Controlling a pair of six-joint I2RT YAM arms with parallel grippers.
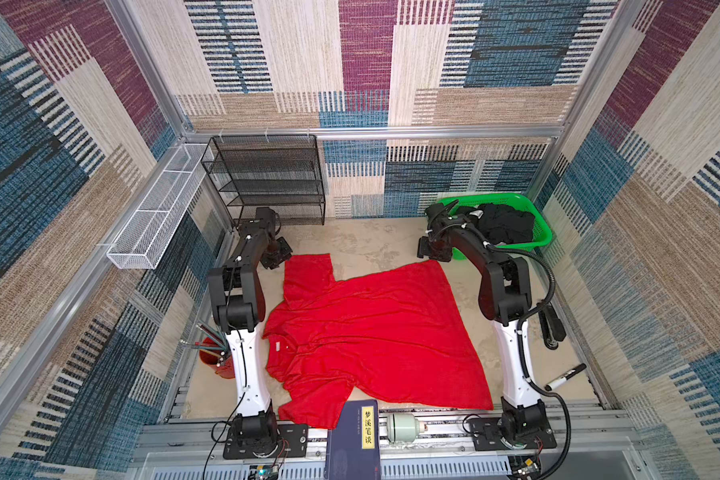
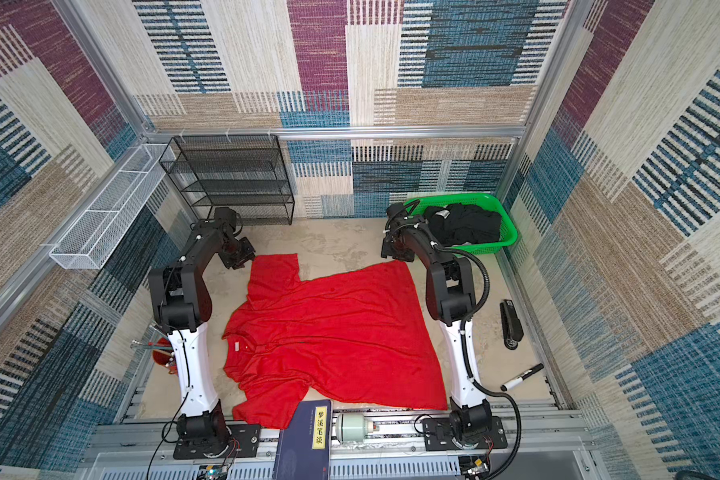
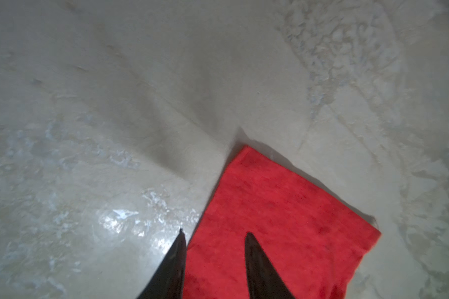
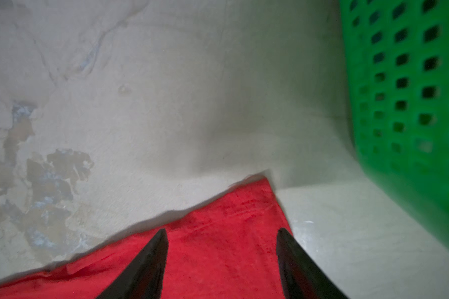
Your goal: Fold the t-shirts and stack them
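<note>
**Operator:** Left tool [image 3: 214, 233], state?

**Technician:** Fingers apart, with nothing clamped. In the left wrist view one finger is over the bare worktop [image 1: 371, 241] and the other over the red t-shirt [image 3: 283, 207], so they straddle the sleeve edge. Contact with the cloth cannot be confirmed. In both top views this tool [image 1: 277, 253] [image 2: 238, 253] sits at 11 o'clock of the shirt, at the far sleeve.

**Operator:** Right tool [image 4: 222, 230]?

**Technician:** Fingers apart and wider than the left pair, with nothing clamped. Both tips are over the corner of the red cloth [image 4: 218, 214]. The green basket [image 4: 412, 77] is near that corner, with a strip of bare worktop between them. In both top views the tool [image 1: 433, 249] [image 2: 395, 249] sits at 1 o'clock of the shirt.

**Operator:** Location of the red t-shirt [image 1: 375, 332] [image 2: 333, 332]?

**Technician:** It is spread flat on the centre of the worktop, wrinkled. The collar and white neck tag [image 1: 278, 345] are at 9 o'clock and the hem is at 3 o'clock. One sleeve points to 11 o'clock and the other to 6 o'clock, where the dark blue book [image 1: 354, 440] overlaps it in view.

**Operator:** Black t-shirts [image 1: 506, 226] [image 2: 464, 226]?

**Technician:** They are heaped unfolded inside the green basket [image 1: 495, 197] [image 2: 454, 197], at 1 o'clock of the worktop.
</note>
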